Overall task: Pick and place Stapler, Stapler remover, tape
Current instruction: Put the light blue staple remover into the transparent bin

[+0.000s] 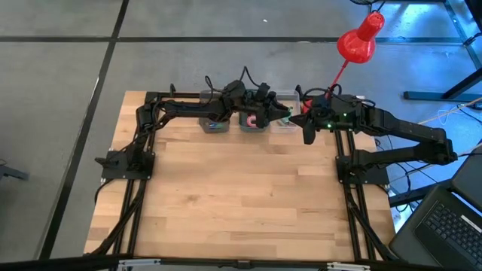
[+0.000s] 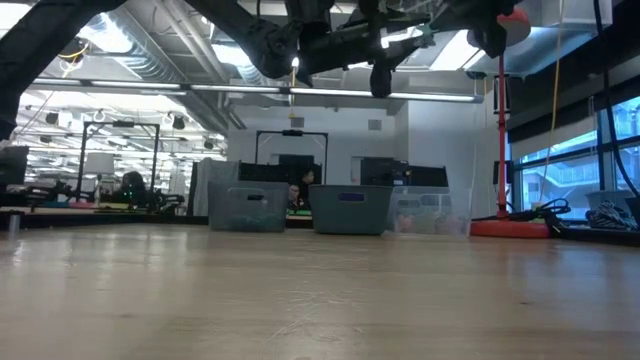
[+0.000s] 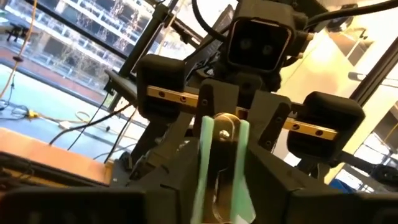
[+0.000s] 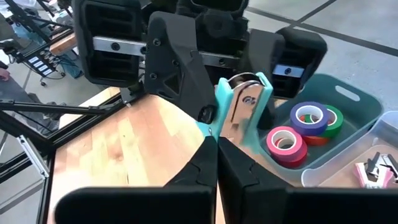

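Note:
A small light-green stapler remover with a metal middle hangs high over the far-edge bins, between the fingers of my left gripper, which reaches in from the table's left. My right gripper faces it from the right, fingers shut, tips just under the stapler remover's lower end. In the high view the stapler remover shows between the two hands. Pink, purple and green tape rolls lie in the grey bin below. A pink stapler remover lies in the clear bin beside it. My left gripper pinches the stapler remover's two long green sides between its two fingers, coming about level from the table's left. The stapler remover is lifted clear of the bins, one end sticking out toward the right arm. My right gripper: I cannot tell whether its shut tips touch the stapler remover's lower corner.
Three bins stand in a row at the table's far edge. A red lamp rises behind the right arm. The bare wooden tabletop stretches toward the near edge. A laptop sits off the table's right.

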You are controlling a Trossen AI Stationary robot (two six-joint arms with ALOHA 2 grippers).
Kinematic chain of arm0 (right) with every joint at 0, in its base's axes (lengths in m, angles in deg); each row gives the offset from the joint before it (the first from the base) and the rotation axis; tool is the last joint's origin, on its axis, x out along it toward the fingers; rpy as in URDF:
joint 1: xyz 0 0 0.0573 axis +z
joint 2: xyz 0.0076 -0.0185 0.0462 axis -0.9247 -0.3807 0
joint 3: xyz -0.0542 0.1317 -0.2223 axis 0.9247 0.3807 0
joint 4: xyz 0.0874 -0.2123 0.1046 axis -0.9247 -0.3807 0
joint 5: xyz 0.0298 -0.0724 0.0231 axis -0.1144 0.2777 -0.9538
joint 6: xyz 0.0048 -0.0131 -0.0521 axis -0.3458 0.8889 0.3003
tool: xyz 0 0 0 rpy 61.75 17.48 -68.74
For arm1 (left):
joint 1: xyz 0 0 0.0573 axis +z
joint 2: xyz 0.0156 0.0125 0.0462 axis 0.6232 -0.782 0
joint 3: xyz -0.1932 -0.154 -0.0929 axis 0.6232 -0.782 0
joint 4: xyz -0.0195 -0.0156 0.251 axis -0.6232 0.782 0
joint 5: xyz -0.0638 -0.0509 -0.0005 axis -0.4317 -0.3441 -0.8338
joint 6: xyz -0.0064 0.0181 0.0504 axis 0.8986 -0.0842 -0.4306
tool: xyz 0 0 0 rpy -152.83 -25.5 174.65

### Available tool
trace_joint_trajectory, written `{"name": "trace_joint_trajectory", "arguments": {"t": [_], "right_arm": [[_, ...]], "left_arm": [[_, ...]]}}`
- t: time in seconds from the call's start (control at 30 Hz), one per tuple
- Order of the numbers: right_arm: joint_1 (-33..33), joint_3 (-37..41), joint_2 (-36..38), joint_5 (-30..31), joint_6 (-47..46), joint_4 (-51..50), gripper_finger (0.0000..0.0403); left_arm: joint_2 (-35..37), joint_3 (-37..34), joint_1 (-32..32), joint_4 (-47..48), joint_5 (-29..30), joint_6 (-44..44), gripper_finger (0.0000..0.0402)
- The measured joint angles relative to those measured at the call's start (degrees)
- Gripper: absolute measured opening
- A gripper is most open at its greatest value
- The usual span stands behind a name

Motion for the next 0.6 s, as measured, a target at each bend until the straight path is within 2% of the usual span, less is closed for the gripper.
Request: {"name": "trace_joint_trajectory", "arguments": {"t": [0.13,0.3,0.4,0.6], "right_arm": [[-0.3,0.0,0.0,-0.4,0.2,0.1,0.0],[-0.3,0.0,0.0,0.7,0.1,-1.2,0.0],[-0.4,0.0,0.0,2.2,0.0,-3.0,0.0],[-1.0,0.0,1.1,5.6,0.0,-6.4,0.0]], "left_arm": [[0.0,0.0,0.0,2.2,-1.1,-1.0,0.0165],[0.0,0.1,0.0,6.0,-0.4,-3.3,0.0213],[0.0,0.0,0.3,9.2,-0.6,-5.1,0.0236],[0.0,0.0,2.4,15.1,-4.8,-6.1,0.0262]]}}
